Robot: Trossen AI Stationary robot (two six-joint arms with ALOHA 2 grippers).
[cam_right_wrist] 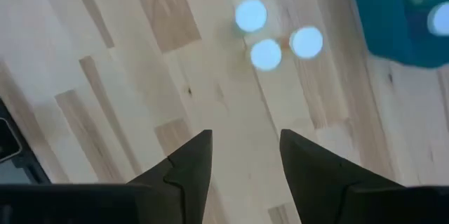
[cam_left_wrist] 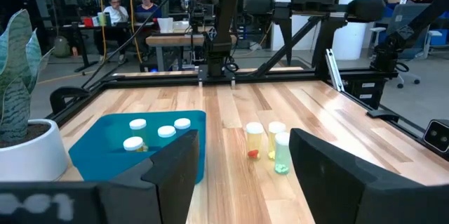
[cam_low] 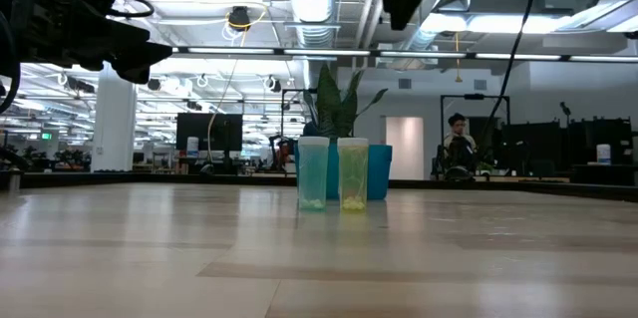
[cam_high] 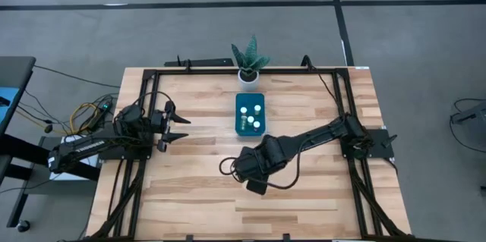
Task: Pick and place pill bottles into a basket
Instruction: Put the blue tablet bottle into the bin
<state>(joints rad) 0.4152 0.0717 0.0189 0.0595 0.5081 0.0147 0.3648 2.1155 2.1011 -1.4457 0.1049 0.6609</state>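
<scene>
Altogether four pill bottles [cam_left_wrist: 166,131] in the basket [cam_left_wrist: 105,155], three outside.

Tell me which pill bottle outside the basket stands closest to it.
The bottle with red contents, beside the basket; the yellowish bottle and greenish bottle stand farther off.

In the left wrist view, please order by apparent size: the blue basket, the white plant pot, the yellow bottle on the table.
1. Basket
2. Plant pot, partly cut off and nearer the camera, so its rank is unsure
3. Yellow bottle, clearly smallest
</scene>
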